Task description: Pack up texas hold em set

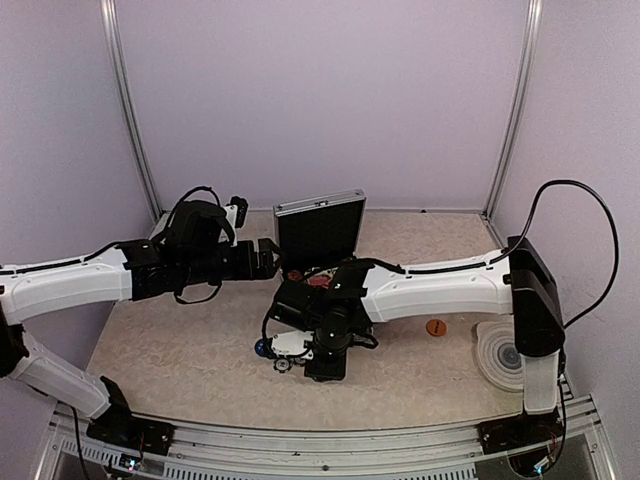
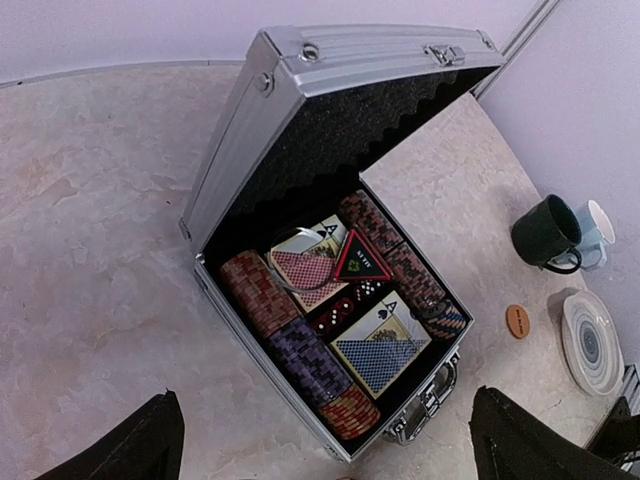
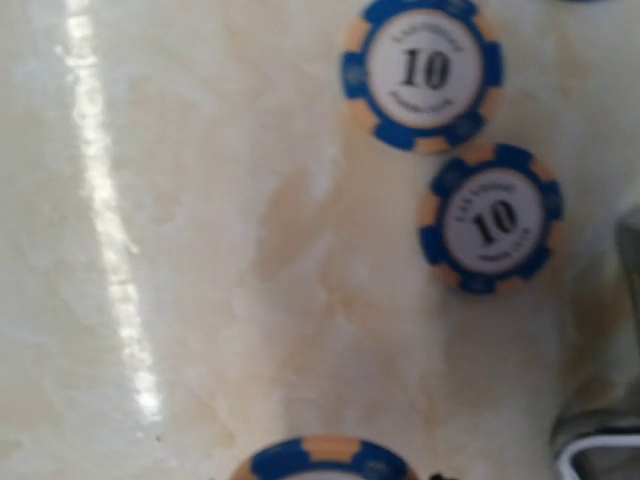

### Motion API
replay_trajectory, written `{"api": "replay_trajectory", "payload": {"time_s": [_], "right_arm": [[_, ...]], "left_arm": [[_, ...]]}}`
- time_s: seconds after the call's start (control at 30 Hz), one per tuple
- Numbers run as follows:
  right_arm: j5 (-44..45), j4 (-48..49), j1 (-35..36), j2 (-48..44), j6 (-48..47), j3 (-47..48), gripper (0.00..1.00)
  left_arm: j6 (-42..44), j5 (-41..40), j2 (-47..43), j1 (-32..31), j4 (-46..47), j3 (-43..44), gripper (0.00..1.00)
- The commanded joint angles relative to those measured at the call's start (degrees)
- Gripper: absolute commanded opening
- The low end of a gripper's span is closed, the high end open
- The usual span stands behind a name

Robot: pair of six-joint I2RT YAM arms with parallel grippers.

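Several blue chips [image 3: 423,70] loose on counter [image 3: 200,250] near open case [image 2: 240,150]; decks [image 2: 380,350], triangle [image 2: 362,260], chip rows already inside. Left fingers [image 2: 140,450] spread wide over case; right fingers' state impossible to tell.

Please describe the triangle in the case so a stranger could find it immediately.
Find the open silver case. Inside, between two rows of chips, lie a red deck and a blue deck. The triangle rests at the red deck's edge: the only three-cornered piece, black with a red border.
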Motion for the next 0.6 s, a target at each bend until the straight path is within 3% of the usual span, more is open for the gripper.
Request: {"api": "replay_trajectory", "payload": {"time_s": [0.0,0.57], "right_arm": [[1.0,1.1,-0.9,-3.6,0.5,-1.6,0.43],[1.7,2.4,-2.6,-6.7,0.9,-4.6,0.42]], "left_arm": [[-0.8,1.5,1.7,-1.6,1.9,-1.1,0.99],[-1.6,4.5,7.9,-4.6,4.8,-0.9,0.99]]}}
